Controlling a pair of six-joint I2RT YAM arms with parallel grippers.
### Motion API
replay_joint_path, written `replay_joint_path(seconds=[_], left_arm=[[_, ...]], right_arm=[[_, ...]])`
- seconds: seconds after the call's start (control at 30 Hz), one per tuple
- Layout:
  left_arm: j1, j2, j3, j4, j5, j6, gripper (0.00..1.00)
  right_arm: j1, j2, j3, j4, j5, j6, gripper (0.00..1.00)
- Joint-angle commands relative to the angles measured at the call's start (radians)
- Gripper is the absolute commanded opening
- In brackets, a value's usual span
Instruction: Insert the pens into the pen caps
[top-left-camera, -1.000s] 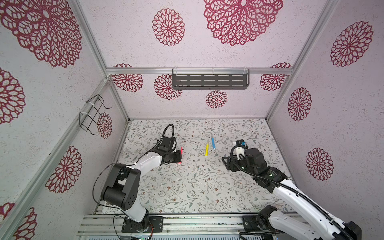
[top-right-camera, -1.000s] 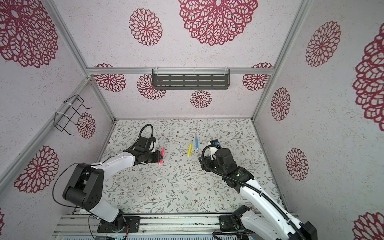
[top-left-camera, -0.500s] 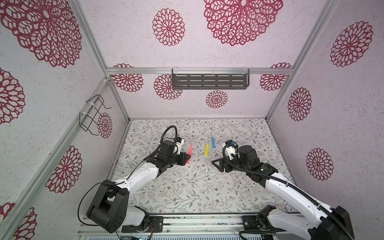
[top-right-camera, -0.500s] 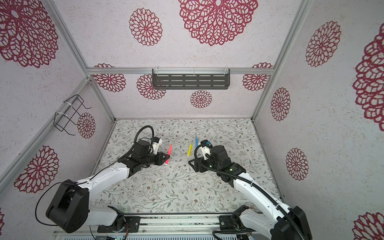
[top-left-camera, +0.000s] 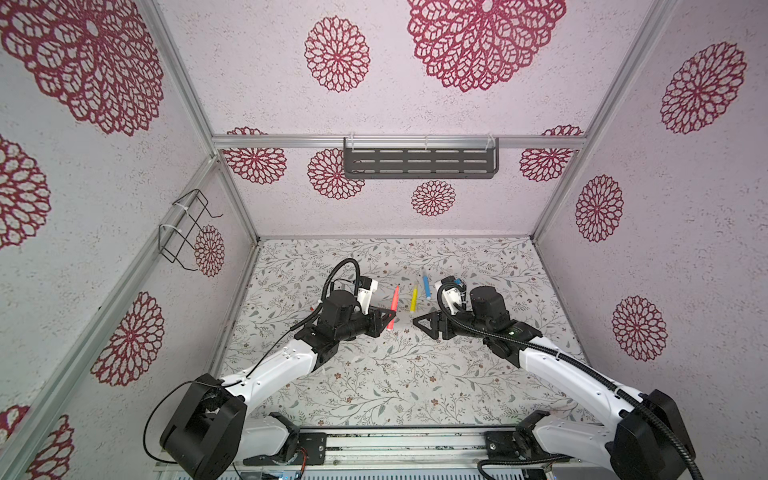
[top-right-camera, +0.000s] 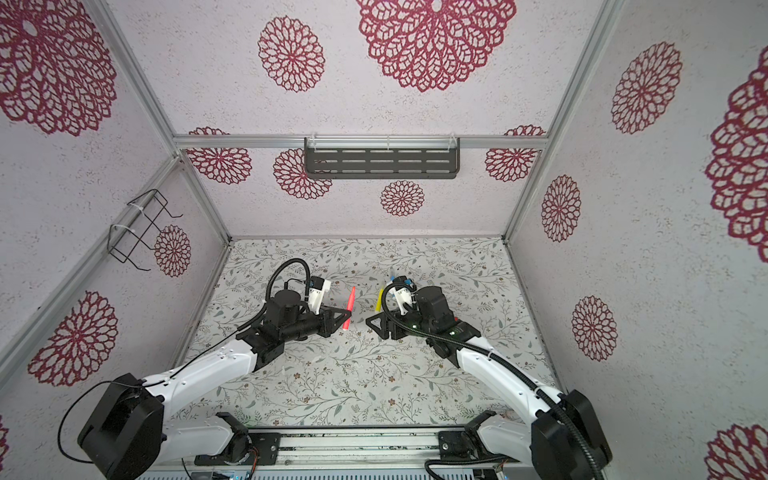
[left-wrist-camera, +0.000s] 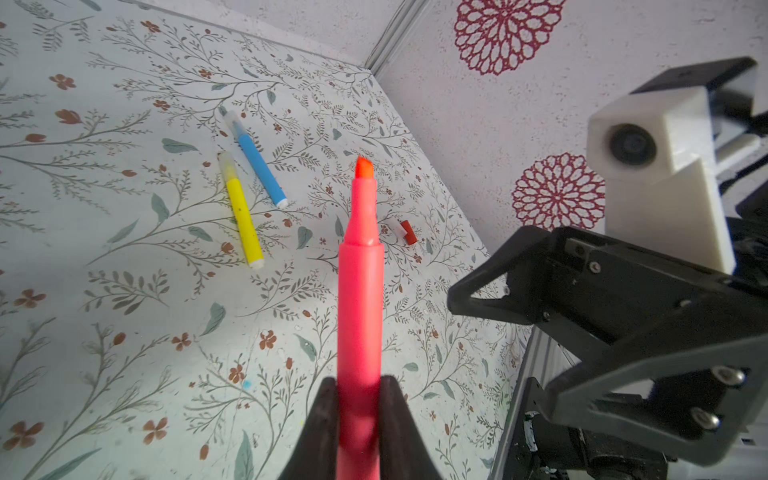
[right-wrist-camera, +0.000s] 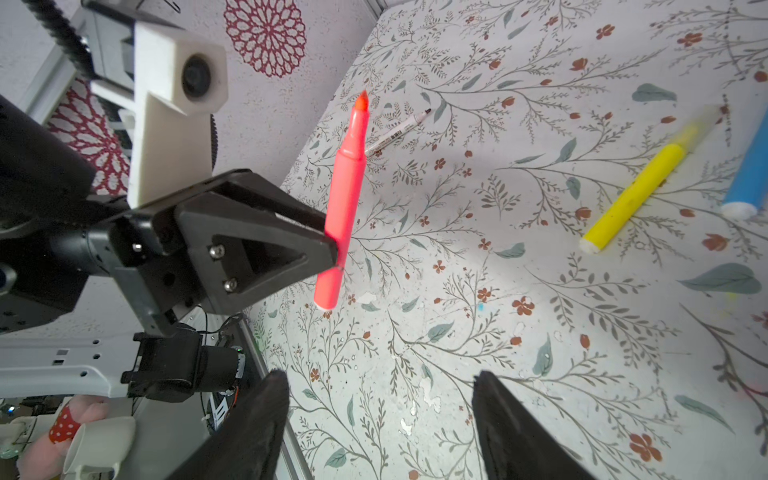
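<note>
Your left gripper is clamping the pink-red pen low on its barrel, near the blunt tail. Its jaws are closed hard on it, and the left wrist view is showing the fingers pressing both sides. The pen is hanging clear of the mat. Its long axis is running away from the arm bases toward the back wall, with the bare chisel tip at the far end and tilting upward. Your right gripper is facing it from the right, just beside it but not touching. Its jaws are standing wide apart and holding nothing.

The red cap is lying on the mat apart from the held pen, on the right arm's side. It is showing only in the left wrist view. I am judging the right gripper to be the nearer one to it. But the coming move is turning on that gripper closing on the held pen and then taking it over from the left gripper.

Farther out, the yellow pen and the blue pen are lying close together on the mat. Both appear to be wearing pale caps on their far ends. The white pen is lying flat toward the left wall.

The floral mat is looking flat and scuffed with pale chips. Rosette-papered walls are enclosing the cell, with a dark slotted shelf on the back wall and a wire rack on the left.
</note>
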Motion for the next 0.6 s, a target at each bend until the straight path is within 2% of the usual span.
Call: replay_joint_path(seconds=[0.0,0.23,0.57], left_arm=[[-0.029,-0.019,-0.013,0.094,-0.012,-0.033,0.18],[-0.073,-0.013,-0.018,0.135,-0.030,-0.046,0.17],[-0.103,-0.007,-0.019,0.152,-0.030,-0.051,0.17]], right_arm=[[-0.002,0.012,0.043,0.094,-0.051,0.047,0.73],[0.000,0.068,0.072,0.151,-0.078,0.084,0.71],[-0.001,0.115,0.092,0.218,-0.105,0.118,0.62]])
